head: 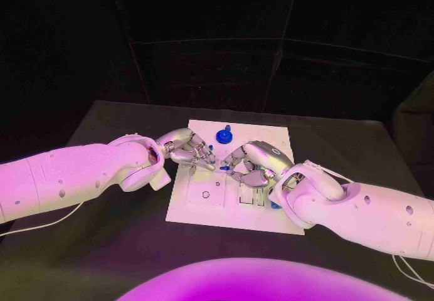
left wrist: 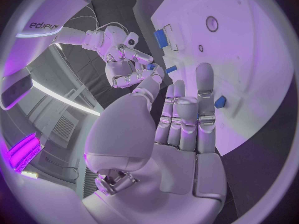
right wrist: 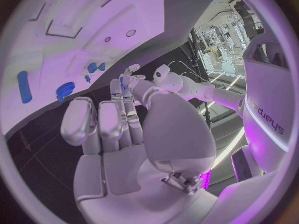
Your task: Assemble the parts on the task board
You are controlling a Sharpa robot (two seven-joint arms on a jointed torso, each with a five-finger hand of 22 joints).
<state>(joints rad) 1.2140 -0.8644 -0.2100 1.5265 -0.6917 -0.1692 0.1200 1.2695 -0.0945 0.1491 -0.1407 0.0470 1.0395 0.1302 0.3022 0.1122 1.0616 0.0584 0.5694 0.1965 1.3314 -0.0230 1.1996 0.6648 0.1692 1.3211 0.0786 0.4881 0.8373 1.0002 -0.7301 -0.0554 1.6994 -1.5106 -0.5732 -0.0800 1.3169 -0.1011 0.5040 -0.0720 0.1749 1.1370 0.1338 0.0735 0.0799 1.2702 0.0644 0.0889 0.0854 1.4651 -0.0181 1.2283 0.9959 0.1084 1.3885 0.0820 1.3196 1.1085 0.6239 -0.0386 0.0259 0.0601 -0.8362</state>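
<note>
The task board (head: 237,207) is half hidden by both robot hands, left (head: 187,152) and right (head: 251,164), grips seemingly unclear.

— Where are the arms?

— Both reach in from the sides and meet over the middle, the left hand (head: 185,150) and the right hand (head: 251,164) close together, fingertips facing each other.

— How does the left hand lie?

— In its wrist view the left hand (left wrist: 168,134) has its fingers stretched out side by side, thumb beside them. Whether it pinches anything, I cannot tell.

— And the right?

— The right hand (right wrist: 124,129) has its fingers curled closed; from the left wrist view they look curled inward. Its grip is unclear too.
</note>
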